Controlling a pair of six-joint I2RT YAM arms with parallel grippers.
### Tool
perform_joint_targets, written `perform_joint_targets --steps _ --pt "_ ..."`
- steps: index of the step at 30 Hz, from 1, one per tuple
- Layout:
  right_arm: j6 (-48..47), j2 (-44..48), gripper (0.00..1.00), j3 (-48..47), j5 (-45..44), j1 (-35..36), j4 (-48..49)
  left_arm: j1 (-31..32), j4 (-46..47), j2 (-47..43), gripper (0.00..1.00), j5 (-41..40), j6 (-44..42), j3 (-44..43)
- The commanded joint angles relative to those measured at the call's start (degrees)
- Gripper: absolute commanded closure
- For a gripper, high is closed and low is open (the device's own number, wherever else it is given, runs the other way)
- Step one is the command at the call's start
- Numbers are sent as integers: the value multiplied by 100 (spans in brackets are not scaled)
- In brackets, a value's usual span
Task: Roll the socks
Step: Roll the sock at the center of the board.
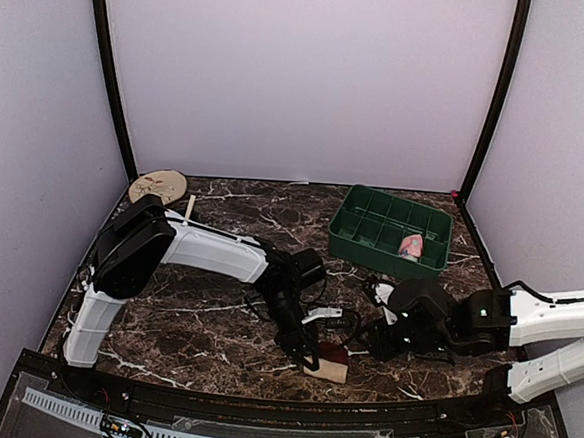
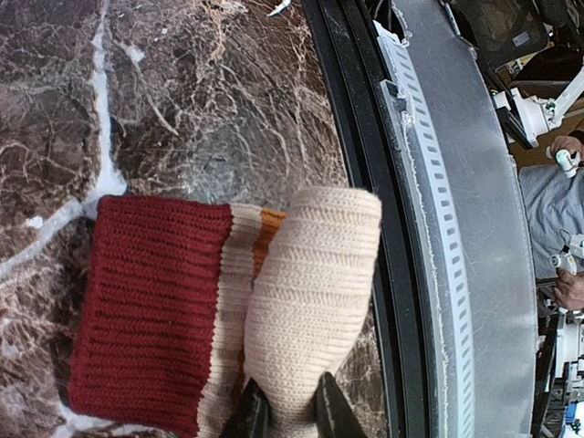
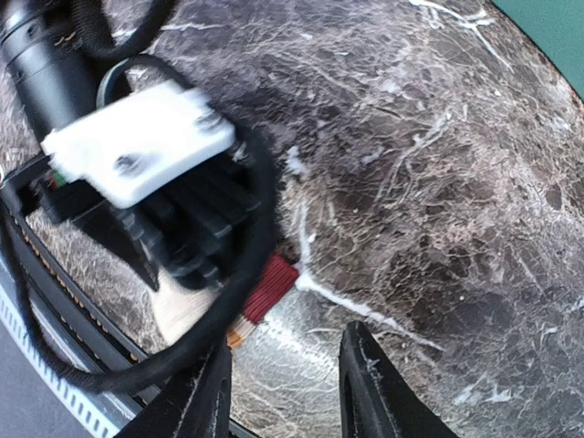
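Note:
The tan sock [image 1: 330, 366] lies near the table's front edge, its dark red cuff [image 2: 146, 310] flat on the marble and its cream part [image 2: 315, 283] folded over into a hump. My left gripper [image 2: 288, 416] is shut on the near end of that cream fold. My right gripper [image 3: 285, 394] hovers just to the right of the sock, open, with only bare marble between its fingers. In the right wrist view the red cuff [image 3: 270, 286] shows partly behind the left gripper [image 3: 137, 160] and its cable. The pink sock [image 1: 410, 246] sits bundled in the green tray.
The green compartment tray [image 1: 377, 220] stands at the back right. A round wooden disc [image 1: 159, 185] and a small stick [image 1: 189, 209] lie at the back left. A black and metal rail [image 2: 438, 228] runs along the front edge, right beside the sock.

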State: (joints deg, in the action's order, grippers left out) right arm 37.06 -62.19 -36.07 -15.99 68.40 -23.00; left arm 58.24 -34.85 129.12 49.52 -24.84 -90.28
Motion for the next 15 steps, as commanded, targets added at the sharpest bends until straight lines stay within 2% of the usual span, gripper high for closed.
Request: perform_joint_targets --steps 1,7,15 --pt "235 42 62 71 -581 407 24 32 -592 416 83 -379 26 75" --pt "215 -147 63 72 -874 1082 71 -14 -642 461 83 -291 48 21" --pt "-206 -1010 60 -221 -1123 1829 260 -36 -732 550 83 -198 49 -51"
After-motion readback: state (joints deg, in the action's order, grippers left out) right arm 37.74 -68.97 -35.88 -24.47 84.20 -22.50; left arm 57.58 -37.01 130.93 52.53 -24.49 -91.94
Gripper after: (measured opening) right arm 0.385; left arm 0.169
